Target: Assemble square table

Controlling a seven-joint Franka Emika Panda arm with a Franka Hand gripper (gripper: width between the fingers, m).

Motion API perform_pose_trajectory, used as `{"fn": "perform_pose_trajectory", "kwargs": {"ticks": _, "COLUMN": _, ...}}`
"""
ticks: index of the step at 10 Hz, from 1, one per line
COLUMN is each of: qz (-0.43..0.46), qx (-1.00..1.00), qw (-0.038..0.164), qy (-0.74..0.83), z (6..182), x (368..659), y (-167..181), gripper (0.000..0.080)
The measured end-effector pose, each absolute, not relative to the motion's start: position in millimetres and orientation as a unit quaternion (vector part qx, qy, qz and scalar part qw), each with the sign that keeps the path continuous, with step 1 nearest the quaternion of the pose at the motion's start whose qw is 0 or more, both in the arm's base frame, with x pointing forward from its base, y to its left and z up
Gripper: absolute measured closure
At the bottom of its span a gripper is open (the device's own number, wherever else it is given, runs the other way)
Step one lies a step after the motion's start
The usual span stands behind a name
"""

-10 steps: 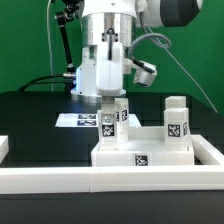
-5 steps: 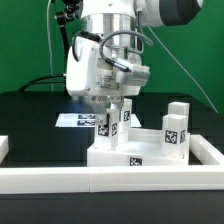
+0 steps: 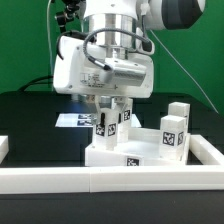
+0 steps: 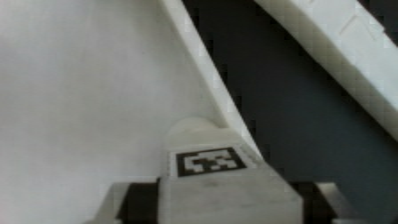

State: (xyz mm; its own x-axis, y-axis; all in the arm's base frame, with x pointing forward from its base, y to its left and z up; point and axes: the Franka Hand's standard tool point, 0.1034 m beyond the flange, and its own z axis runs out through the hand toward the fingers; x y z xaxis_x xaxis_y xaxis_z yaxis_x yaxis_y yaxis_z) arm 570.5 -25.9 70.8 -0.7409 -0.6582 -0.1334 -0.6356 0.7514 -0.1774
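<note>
- Exterior view: my arm's fingers (image 3: 110,108) come down onto a white block leg (image 3: 108,125) standing upright on the square tabletop slab (image 3: 138,152), near the slab's near corner on that view's left.
- Wrist view shows the fingers (image 4: 217,200) pinching that leg (image 4: 210,160) from both sides; a black-and-white tag faces the camera between them.
- A second leg (image 3: 125,116) stands just behind the held one, partly hidden by it and by the wrist housing, so I cannot tell if the two touch.
- A third leg (image 3: 174,135) stands upright on the slab's side toward the exterior view's right, well apart from the held leg, and a fourth (image 3: 180,107) rises just behind it.
- The slab sits on the black desk (image 3: 30,120), pressed close to the long white border rail (image 3: 110,178) across the front; I see a tag on the slab's front face.
- Another rail (image 3: 212,150) runs along the exterior view's right, and a short white piece (image 3: 4,147) shows at the left edge.
- The marker board (image 3: 76,120) lies flat on the desk behind the slab, half covered by the arm.
- The leg's top shows between the fingers, just below the bulky wrist body, from outside.
</note>
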Motion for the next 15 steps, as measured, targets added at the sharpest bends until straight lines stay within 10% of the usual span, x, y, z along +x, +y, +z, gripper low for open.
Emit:
{"fn": "perform_pose_trajectory", "kwargs": {"ticks": 3, "qz": -0.057, "qx": -0.353, "qw": 0.087, "qy": 0.930, "z": 69.8, "x": 568.4, "y": -28.1, "gripper": 0.0496}}
{"fn": "perform_pose_trajectory", "kwargs": {"ticks": 6, "qz": -0.056, "qx": -0.449, "qw": 0.076, "qy": 0.889, "z": 69.1, "x": 567.4, "y": -31.2, "gripper": 0.0174}}
{"fn": "perform_pose_trajectory", "kwargs": {"ticks": 15, "qz": -0.077, "qx": -0.722, "qw": 0.054, "qy": 0.686, "z": 76.2, "x": 577.6, "y": -29.1, "gripper": 0.0150}}
